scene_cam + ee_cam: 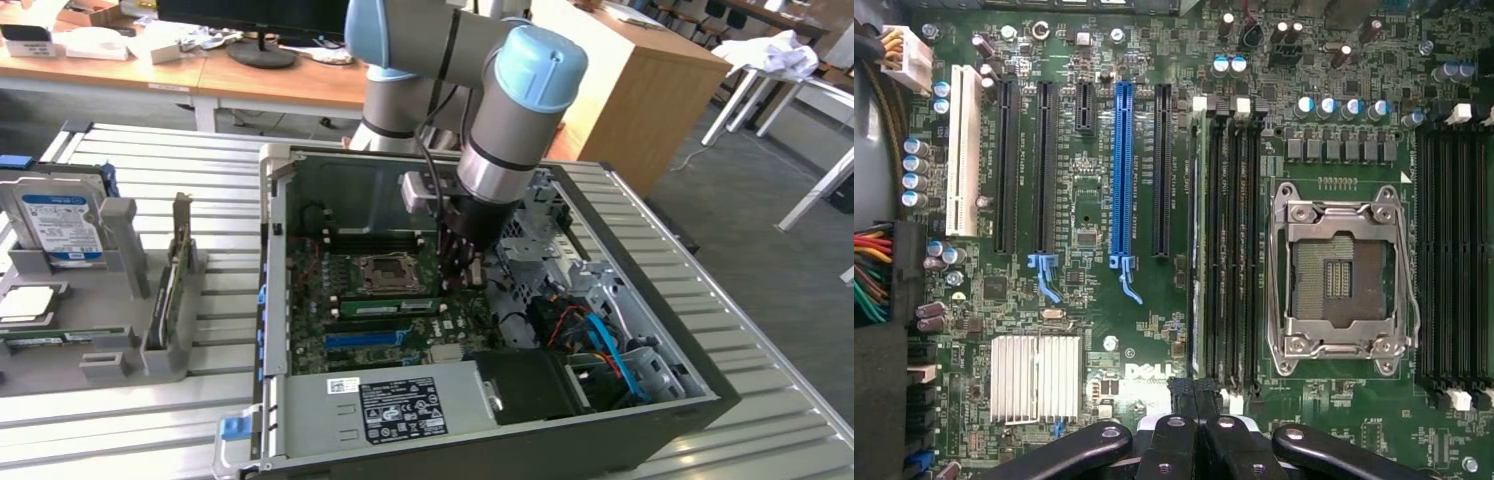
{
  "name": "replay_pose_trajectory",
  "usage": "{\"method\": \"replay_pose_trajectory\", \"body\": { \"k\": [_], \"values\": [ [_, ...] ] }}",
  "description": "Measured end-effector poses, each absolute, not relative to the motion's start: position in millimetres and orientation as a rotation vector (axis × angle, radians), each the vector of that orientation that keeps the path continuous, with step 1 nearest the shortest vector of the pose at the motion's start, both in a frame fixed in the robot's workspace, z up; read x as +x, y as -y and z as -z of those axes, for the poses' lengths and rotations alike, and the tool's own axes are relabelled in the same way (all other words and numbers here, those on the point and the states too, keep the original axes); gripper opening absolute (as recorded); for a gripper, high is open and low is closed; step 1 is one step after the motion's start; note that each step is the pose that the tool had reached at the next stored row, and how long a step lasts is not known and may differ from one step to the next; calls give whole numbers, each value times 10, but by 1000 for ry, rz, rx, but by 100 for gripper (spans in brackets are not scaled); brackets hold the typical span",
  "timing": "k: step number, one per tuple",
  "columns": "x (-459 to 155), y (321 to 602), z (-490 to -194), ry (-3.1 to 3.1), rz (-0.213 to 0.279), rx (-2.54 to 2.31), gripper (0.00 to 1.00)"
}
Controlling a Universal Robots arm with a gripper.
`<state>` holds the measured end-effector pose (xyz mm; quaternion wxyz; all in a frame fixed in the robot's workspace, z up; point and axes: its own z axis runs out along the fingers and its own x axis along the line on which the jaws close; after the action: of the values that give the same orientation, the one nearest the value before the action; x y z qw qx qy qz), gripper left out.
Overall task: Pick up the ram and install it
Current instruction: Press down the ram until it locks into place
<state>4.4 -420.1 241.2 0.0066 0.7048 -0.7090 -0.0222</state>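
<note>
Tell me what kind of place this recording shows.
Likely a lab or office workshop for computer assembly: an opened PC case on a metal slatted bench, wooden desks behind, and a hard drive in a holder.

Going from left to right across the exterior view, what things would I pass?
Hard drive standing in the grey holder → upright green ram in its stand → open computer case → robot arm reaching inside → wooden cabinet.
</note>
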Motion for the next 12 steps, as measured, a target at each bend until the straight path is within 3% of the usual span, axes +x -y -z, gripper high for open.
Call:
{"method": "replay_pose_trajectory", "body": {
  "k": [12],
  "values": [
    [45,4162,-2385,2219,69,2205,11]
  ]
}}
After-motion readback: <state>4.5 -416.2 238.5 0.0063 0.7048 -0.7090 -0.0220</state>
